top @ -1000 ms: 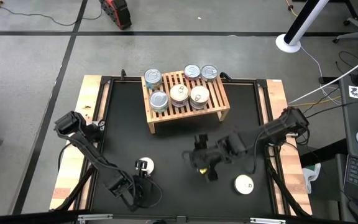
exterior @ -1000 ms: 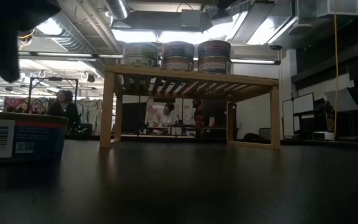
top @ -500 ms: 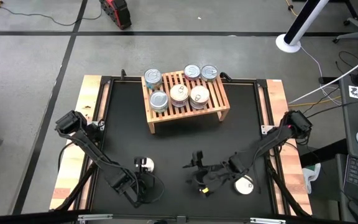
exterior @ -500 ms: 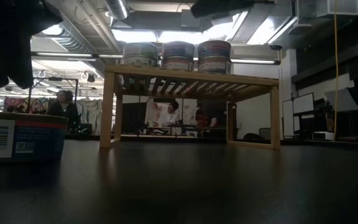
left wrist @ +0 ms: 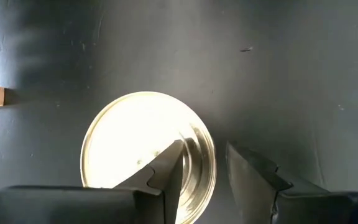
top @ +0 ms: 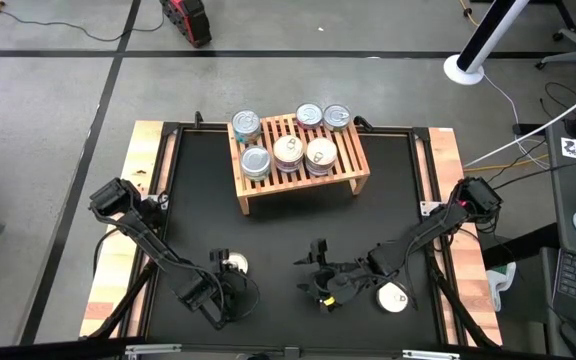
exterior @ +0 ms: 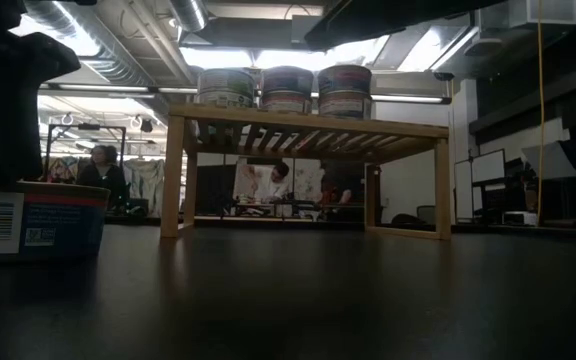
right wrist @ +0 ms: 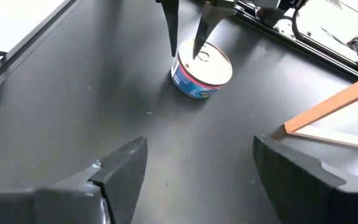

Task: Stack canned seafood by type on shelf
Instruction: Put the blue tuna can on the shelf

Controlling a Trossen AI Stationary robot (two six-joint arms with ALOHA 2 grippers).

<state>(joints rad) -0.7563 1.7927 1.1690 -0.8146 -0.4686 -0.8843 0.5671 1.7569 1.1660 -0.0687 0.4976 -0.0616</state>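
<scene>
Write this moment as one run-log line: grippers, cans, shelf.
left gripper: open, straddling can rim | right gripper: open, low over table | shelf: cans, some stacked two high | second can: on table

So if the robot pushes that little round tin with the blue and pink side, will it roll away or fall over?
Probably neither. The small flat round tin with the blue and pink label sits flat on the black tabletop, wider than tall, so it should slide, not tip. Its shiny metal lid looks stiff and maybe slippery. The left gripper hangs right over its rim, fingers apart.

Black tabletop [top: 268, 240]: wooden shelf [top: 353, 170], two loose tins [top: 234, 265] [top: 395, 297]. Shelf top: tins, some stacked two high.
</scene>
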